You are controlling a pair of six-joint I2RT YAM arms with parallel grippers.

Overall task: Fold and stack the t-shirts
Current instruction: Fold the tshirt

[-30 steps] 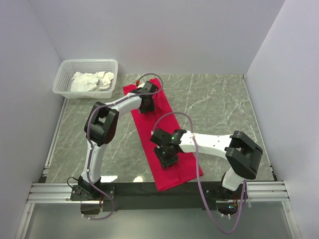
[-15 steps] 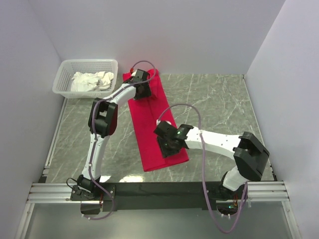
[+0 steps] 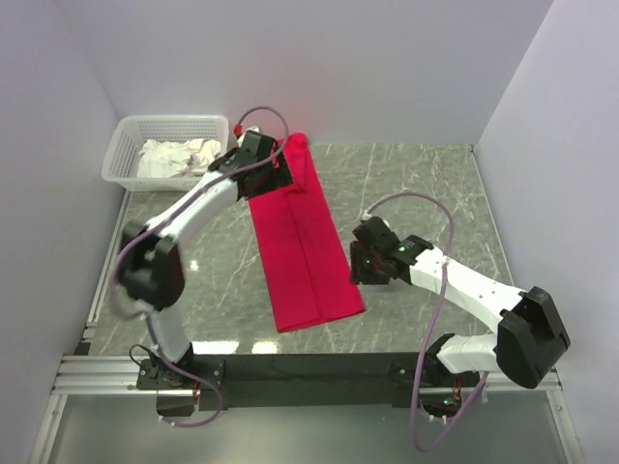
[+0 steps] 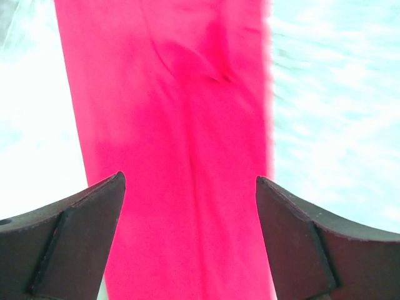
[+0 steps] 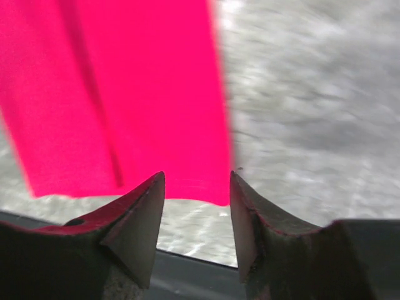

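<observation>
Both my left jaws and right jaws are apart, holding nothing. If I pinch only one layer of the red t-shirt [image 3: 302, 251], its fold may fall open.

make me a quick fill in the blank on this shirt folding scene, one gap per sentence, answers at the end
1. The t-shirt folded into a long strip on the table is ___ in colour.
2. The cloth in the basket is ___.
3. The left gripper hangs over the t-shirt's far end with its jaws ___.
4. The right gripper, jaws apart, holds ___.

Missing words: red; white; open; nothing
</observation>
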